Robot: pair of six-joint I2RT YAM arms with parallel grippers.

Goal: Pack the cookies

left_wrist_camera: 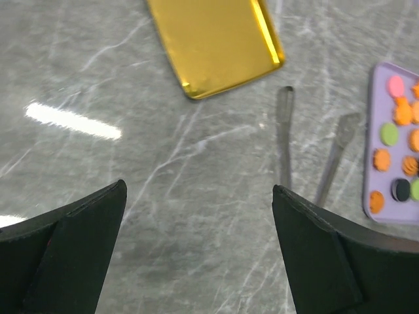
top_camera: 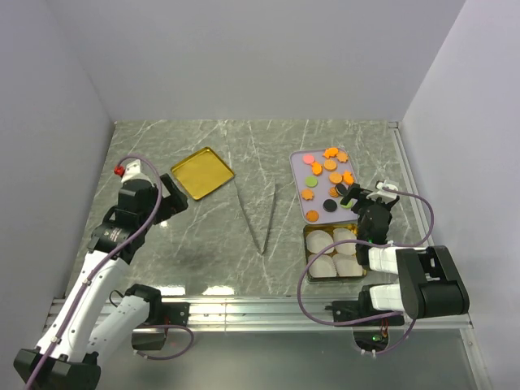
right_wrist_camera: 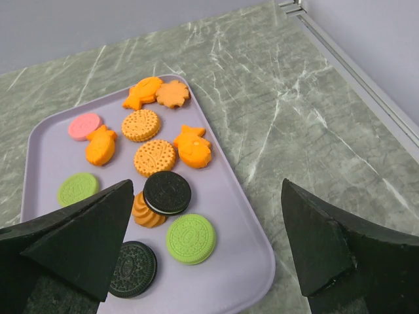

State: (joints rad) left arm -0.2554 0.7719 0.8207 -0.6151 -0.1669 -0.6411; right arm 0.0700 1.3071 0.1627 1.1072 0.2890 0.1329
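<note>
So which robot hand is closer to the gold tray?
Left. The left gripper hovers just beside the gold tray, at its near-left corner. The right gripper is far off to the right, over the purple tray of cookies.

Robot lab enclosure, bare grey walls (top_camera: 260,57), marble-look table (top_camera: 203,231), aluminium rail (top_camera: 244,307)

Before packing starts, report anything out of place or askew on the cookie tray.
One black sandwich cookie rests partly on an orange cookie on the purple tray, tilted rather than flat. Nothing else stands out.
</note>
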